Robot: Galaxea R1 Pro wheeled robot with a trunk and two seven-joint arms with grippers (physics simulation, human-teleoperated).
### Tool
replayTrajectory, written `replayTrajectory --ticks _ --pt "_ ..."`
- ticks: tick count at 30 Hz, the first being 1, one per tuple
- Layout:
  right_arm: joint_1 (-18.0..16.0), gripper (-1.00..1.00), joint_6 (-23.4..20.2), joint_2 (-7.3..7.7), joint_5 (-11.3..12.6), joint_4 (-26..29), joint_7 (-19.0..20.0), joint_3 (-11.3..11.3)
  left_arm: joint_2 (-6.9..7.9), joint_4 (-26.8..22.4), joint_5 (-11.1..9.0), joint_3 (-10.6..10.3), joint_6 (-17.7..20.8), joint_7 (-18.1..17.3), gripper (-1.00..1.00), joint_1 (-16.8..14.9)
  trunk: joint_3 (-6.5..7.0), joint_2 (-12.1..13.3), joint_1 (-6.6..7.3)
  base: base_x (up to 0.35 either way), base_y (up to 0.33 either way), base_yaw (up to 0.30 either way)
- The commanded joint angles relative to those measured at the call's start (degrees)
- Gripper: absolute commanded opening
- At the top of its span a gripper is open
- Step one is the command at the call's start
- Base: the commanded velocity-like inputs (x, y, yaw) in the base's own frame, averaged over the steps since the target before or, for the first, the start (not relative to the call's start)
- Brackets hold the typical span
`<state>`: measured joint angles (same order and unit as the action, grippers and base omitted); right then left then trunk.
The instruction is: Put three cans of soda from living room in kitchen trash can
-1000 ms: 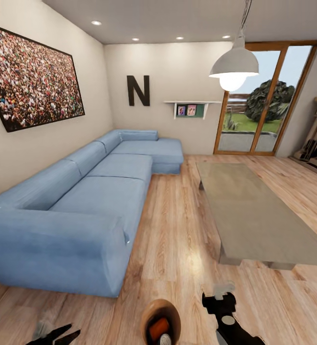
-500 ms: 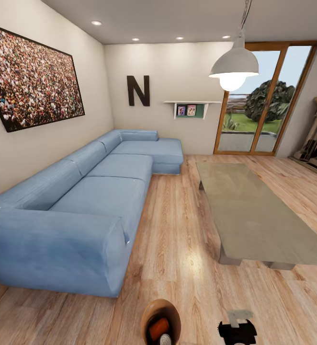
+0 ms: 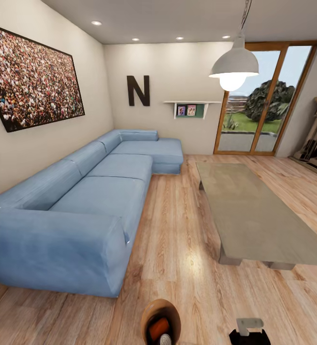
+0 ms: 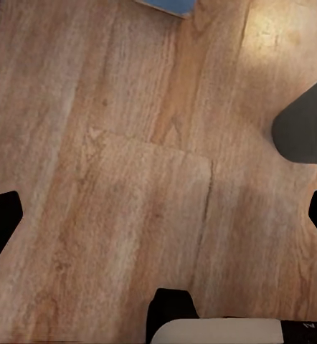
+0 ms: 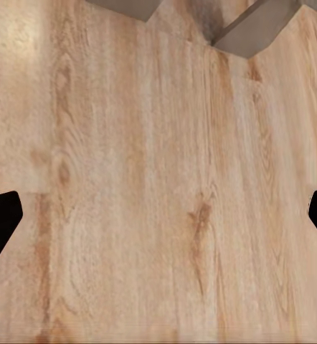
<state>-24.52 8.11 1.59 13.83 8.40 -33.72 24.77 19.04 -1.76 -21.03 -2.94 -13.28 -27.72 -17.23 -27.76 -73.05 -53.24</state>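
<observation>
While the robot stands in the living room, the tash can (image 3: 161, 320) sits at the lower edge of the head view, close to the robot's base, its tan interior open upward. Inside it lie cans of soda: one orange can (image 3: 158, 328) is plain, tilted on its side, and the silver-grey top of a second (image 3: 165, 339) shows just beside it; whether a third lies beneath cannot be told. The long low desk (image 3: 254, 215) stands ahead and to the right, well apart from the bin, and carries no can that shows. The blue sofa (image 3: 82, 211) runs along the left wall, with light plank floor (image 3: 177, 239) between it and the desk.

The right end effector (image 3: 248, 331) shows at the lower right of the head view, just beside the bin and to its right. In the right wrist view its two dark fingertips (image 5: 1, 226) stand at opposite edges with bare floor between them: spread apart, holding nothing. The left end effector (image 4: 158, 222) looks down on floor likewise, fingertips wide apart and empty.

Judged from this, the bin lies to the left of the right end effector, but the left one appears the nearer of the two; the bin's long axis is upright, so carrying it to the kitchen would call for a grasp at its rim.

Count: one bin, two cans visible, one desk, one sofa.
</observation>
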Motion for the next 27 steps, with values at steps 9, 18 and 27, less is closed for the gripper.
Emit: replayTrajectory --ticks 9,18,27 --pt "0.0 1.0 -0.06 0.02 0.03 -1.33 -0.06 0.06 -0.61 0.0 0.03 0.04 0.01 1.88 1.0 0.0 0.0 0.0 0.0 0.0 0.0 0.0" --pt "0.0 1.0 -0.2 -0.26 -0.17 -3.96 -0.13 0.19 -1.73 0.0 0.01 -0.04 0.01 1.95 1.0 0.0 0.0 0.0 0.0 0.0 0.0 0.0" --pt "0.0 1.0 -0.27 -0.18 -0.21 -4.45 -0.17 0.16 -4.77 -0.07 -0.05 -0.03 0.01 1.97 1.0 0.0 0.0 0.0 0.0 0.0 0.0 0.0"
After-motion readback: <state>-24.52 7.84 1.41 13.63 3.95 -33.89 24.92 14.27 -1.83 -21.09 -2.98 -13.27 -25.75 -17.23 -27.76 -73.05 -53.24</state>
